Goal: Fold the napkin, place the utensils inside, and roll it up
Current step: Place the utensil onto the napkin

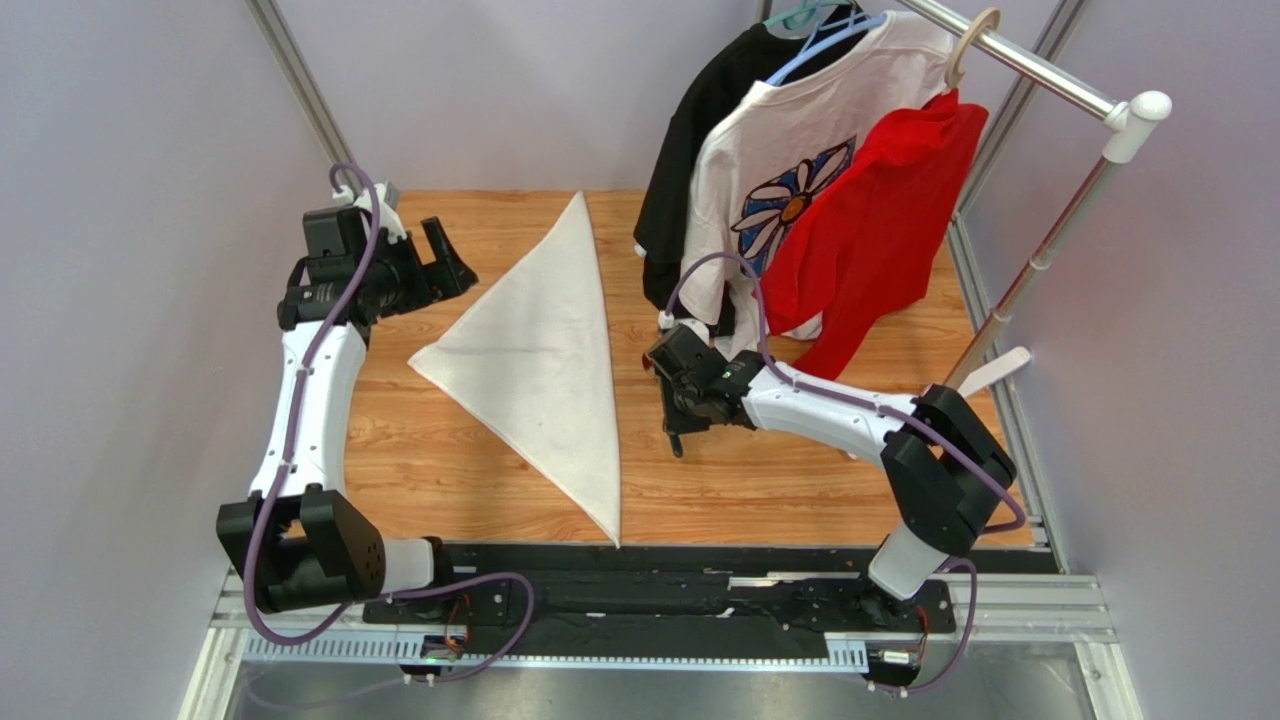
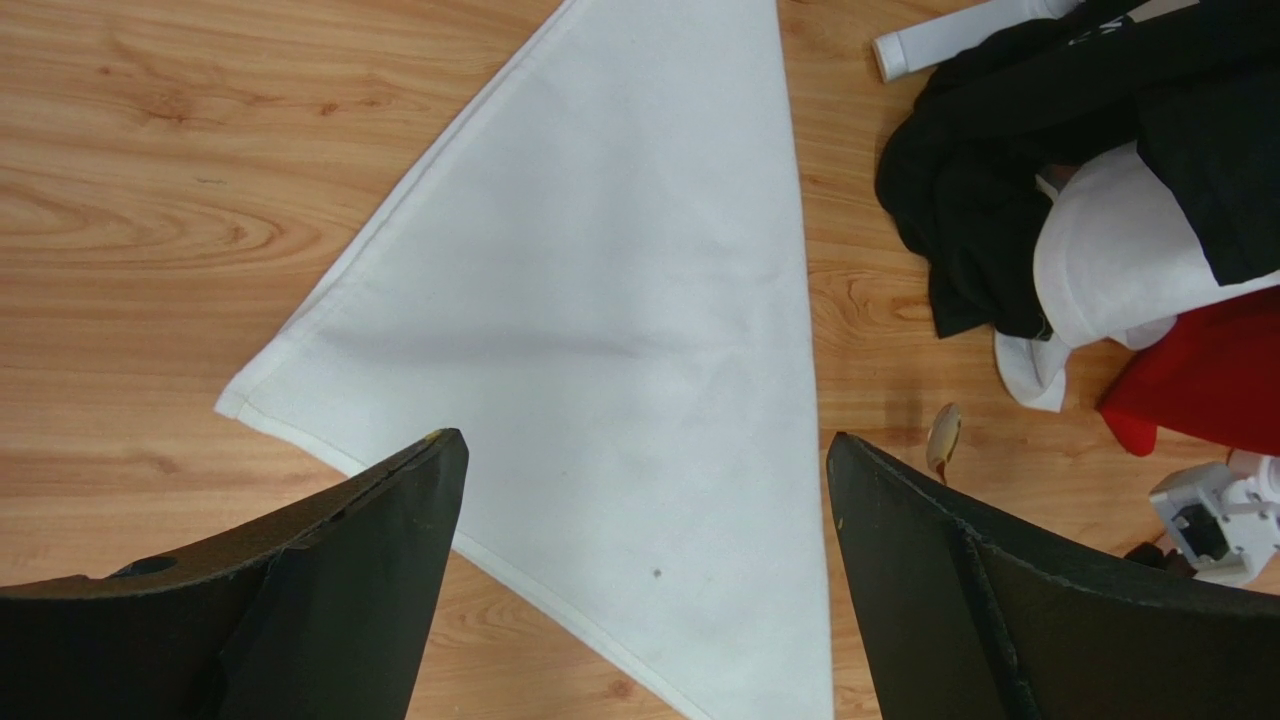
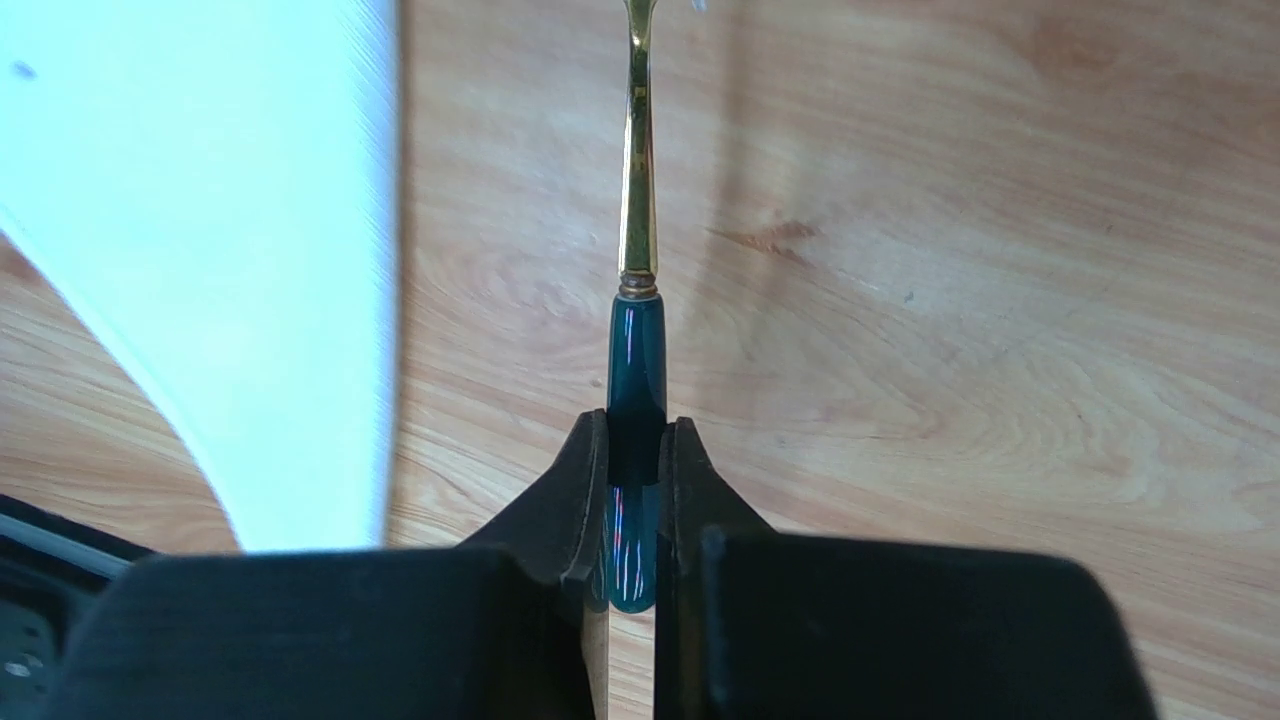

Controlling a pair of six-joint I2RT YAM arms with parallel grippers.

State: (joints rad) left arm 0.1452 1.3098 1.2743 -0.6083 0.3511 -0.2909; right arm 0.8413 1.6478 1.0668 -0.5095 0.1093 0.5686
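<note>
Right pincer (image 3: 637,465) is clamped tight on the dark handle of the spoon (image 3: 639,210), just off the long straight edge of the napkin (image 1: 541,360), which lies folded into a triangle mid-bench (image 1: 436,465). I'd keep the spoon low and level, carry it over that edge and lay it flat along the long side before letting go. Left pincer (image 2: 643,450) hangs wide open over the cloth holding nothing. Count: one napkin, one spoon, two pincers, three shirts (image 1: 879,210) hanging at the back.
</note>
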